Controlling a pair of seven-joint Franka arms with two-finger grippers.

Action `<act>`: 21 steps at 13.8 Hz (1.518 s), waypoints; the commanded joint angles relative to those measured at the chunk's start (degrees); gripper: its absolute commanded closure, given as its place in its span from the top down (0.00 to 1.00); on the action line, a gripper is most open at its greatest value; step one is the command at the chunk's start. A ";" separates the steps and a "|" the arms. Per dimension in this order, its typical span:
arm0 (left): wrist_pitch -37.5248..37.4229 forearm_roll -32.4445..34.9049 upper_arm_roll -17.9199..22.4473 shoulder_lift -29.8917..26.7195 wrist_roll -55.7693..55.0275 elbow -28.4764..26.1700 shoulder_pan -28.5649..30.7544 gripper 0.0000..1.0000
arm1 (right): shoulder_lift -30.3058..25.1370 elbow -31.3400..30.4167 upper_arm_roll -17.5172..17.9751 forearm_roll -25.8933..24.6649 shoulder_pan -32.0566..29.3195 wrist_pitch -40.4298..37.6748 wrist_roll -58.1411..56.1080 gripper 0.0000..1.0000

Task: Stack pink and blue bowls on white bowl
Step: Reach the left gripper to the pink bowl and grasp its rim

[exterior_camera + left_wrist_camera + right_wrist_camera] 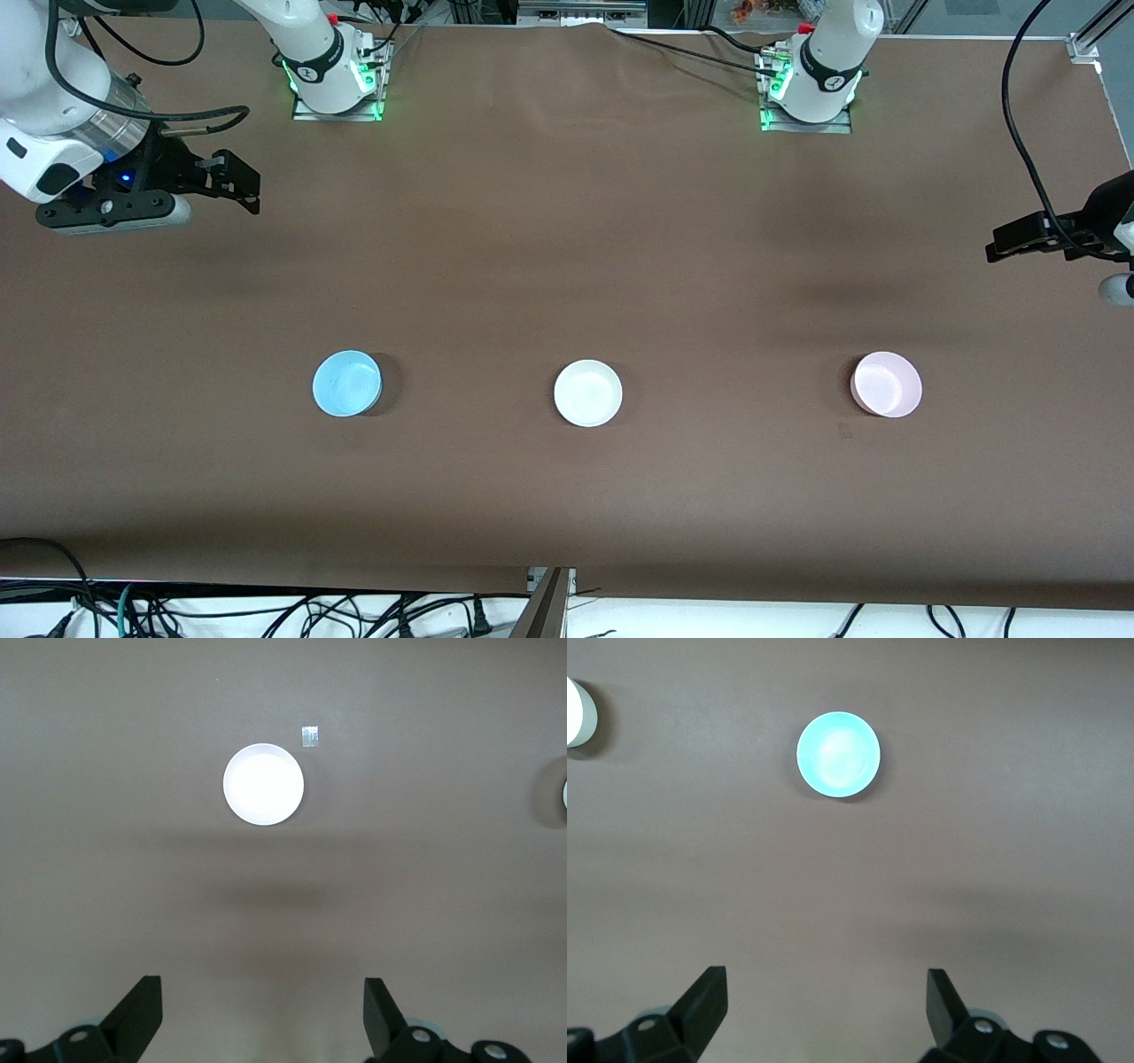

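Both claws hang spread and empty: the right claw (824, 1014) over the table (567, 221) near the blue bowl (346, 383), the left claw (263, 1019) near the pink bowl (887, 384). Nothing is stacked yet; the white bowl (588, 392) sits between them. Next, one claw must descend and pinch a rim.

The brown tabletop (567, 230) carried three separate bowls in a row: blue bowl (346, 383) toward the right gripper (232, 182), white bowl (587, 392) midway, pink bowl (886, 384) toward the left gripper (1028, 237).
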 commanded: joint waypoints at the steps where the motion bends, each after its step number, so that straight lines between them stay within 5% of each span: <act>1: -0.49 0.30 0.09 -0.68 1.15 -0.17 -0.03 1.00 | -0.88 -0.48 0.42 0.16 -0.69 0.55 -0.10 1.00; 7: 1.25 0.56 0.44 2.21 1.76 -2.35 0.67 1.00 | -0.79 -0.48 0.50 0.34 -0.69 0.55 -0.02 1.00; 11: 14.86 0.39 0.53 6.95 4.29 -10.36 2.78 1.00 | -0.79 -0.48 0.42 0.34 -0.69 0.46 -0.11 0.99; 21: 37.81 -4.36 0.88 23.75 14.42 -10.54 7.18 1.00 | 1.84 0.84 0.42 0.52 -0.86 3.01 -0.20 1.00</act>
